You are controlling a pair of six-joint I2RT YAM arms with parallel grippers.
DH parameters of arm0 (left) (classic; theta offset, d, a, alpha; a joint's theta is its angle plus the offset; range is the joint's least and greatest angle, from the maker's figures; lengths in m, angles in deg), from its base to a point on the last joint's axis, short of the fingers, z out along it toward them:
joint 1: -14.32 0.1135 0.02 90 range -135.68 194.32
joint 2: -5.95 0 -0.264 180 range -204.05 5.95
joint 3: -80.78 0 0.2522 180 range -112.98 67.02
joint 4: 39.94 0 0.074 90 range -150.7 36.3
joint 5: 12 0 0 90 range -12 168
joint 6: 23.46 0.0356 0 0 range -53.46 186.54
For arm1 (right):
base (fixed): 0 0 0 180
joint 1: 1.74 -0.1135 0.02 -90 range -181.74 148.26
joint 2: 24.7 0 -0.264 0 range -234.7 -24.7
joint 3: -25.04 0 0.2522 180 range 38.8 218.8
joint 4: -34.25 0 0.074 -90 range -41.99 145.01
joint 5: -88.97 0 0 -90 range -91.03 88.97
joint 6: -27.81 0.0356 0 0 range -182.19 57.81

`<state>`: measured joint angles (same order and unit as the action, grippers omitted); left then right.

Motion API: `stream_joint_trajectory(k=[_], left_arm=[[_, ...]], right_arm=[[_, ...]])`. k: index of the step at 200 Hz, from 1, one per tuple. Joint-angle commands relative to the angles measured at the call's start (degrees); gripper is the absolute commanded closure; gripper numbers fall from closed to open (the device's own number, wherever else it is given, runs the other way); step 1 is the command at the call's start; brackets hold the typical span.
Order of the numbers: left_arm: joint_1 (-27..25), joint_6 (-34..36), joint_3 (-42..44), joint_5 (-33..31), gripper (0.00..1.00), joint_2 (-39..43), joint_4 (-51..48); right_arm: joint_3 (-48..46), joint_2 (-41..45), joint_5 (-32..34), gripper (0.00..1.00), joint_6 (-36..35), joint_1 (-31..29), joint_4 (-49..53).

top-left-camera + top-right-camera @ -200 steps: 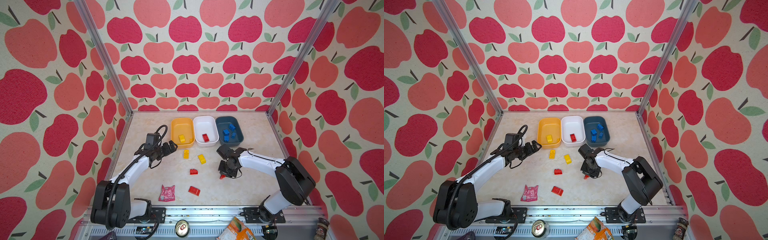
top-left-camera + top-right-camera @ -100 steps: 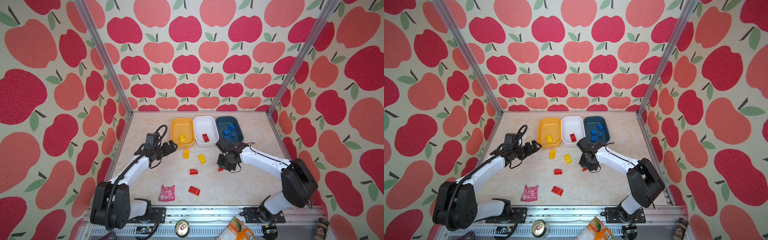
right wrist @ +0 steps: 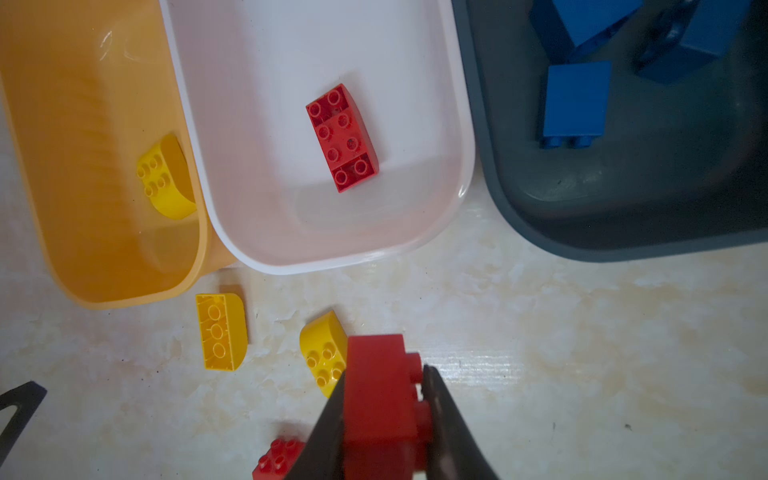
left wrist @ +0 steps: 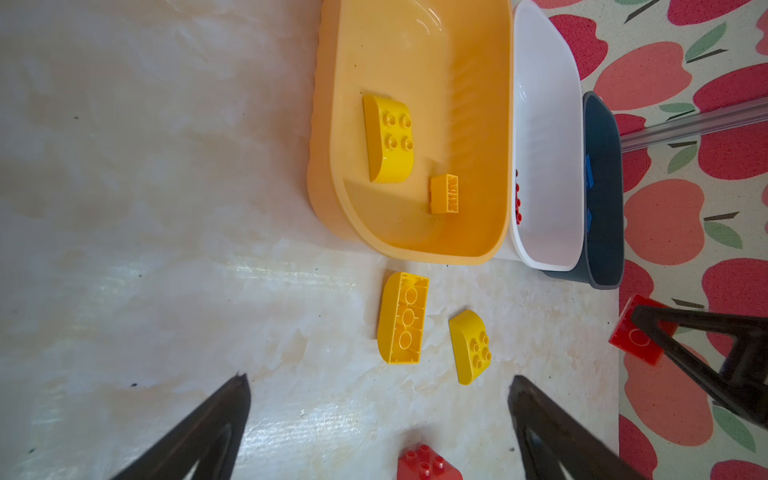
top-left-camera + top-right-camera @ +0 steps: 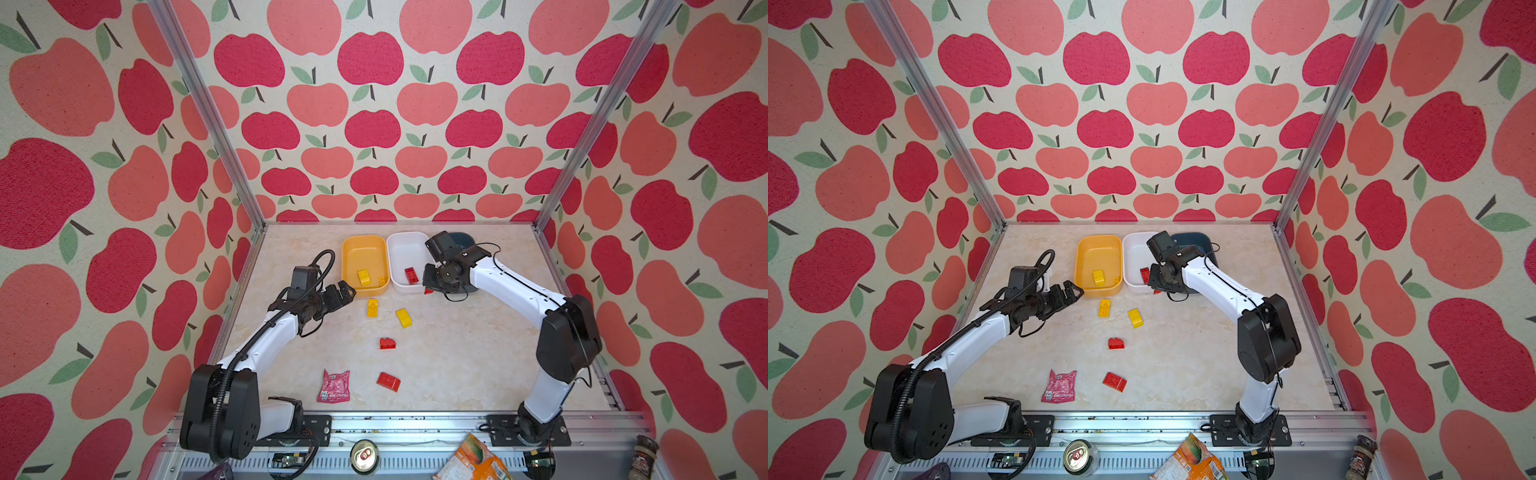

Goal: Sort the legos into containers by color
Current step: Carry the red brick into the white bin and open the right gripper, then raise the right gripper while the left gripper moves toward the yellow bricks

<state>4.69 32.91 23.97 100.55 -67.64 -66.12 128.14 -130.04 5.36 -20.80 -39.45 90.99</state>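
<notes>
My right gripper (image 3: 385,372) is shut on a red lego (image 3: 380,399) and hangs just in front of the white container (image 5: 405,253), which holds one red brick (image 3: 342,137). The yellow container (image 5: 365,249) holds two yellow bricks (image 4: 388,139). The dark blue container (image 3: 623,232), with blue bricks (image 3: 575,99) in it, is mostly hidden behind the right arm in both top views. My left gripper (image 4: 379,379) is open and empty, left of two loose yellow legos (image 5: 372,308) (image 5: 403,318). Two red legos (image 5: 387,343) (image 5: 388,381) lie nearer the front.
A crinkled pink foil packet (image 5: 334,386) lies on the marble tabletop near the front edge. A can (image 5: 364,455) and a snack bag (image 5: 471,461) sit beyond the front rail. Apple-patterned walls enclose the other three sides.
My right gripper has carried the red lego from the table's middle back and up to the white container's near edge. The left arm has stayed still.
</notes>
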Motion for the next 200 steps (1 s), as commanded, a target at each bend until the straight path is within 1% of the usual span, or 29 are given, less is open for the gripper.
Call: stream_joint_trajectory(k=[1,52,79,94,105,132,134,143,200], left_arm=[[-0.3,0.1,0.1,0.3,0.01,1.1,-1.5],[-0.8,-0.1,-0.3,0.0,0.01,1.0,-1.8],[-1.2,0.0,-0.6,-0.3,0.01,0.9,-2.2],[-1.2,0.2,-0.7,-0.4,0.01,1.0,-2.3],[-1.2,0.2,-0.7,-0.3,0.01,0.8,-2.3],[-1.5,0.4,-0.9,-0.5,0.01,0.4,-2.3],[-1.5,0.3,-0.9,-0.5,0.01,0.4,-2.3],[-1.7,0.4,-1.0,-0.8,0.01,0.1,-2.4],[-3.7,1.3,-2.2,-2.7,0.01,-0.8,-3.6]], right_arm=[[6.1,-4.7,1.8,0.73,-6.3,1.3,1.0],[16.8,-17.1,3.5,0.73,-13.4,2.5,0.4],[21.4,-21.4,4.8,0.72,-15.7,2.9,1.4],[22.7,-22.4,5.9,0.71,-16.6,3.0,1.6],[23.6,-23.0,6.0,0.68,-16.9,3.2,2.2],[24.6,-23.3,6.0,0.54,-17.7,3.5,2.9],[24.5,-23.3,6.0,0.52,-17.7,3.5,3.0],[24.5,-23.1,6.1,0.48,-17.9,3.5,3.0],[22.2,-19.5,6.3,0.47,-18.0,3.5,2.3]])
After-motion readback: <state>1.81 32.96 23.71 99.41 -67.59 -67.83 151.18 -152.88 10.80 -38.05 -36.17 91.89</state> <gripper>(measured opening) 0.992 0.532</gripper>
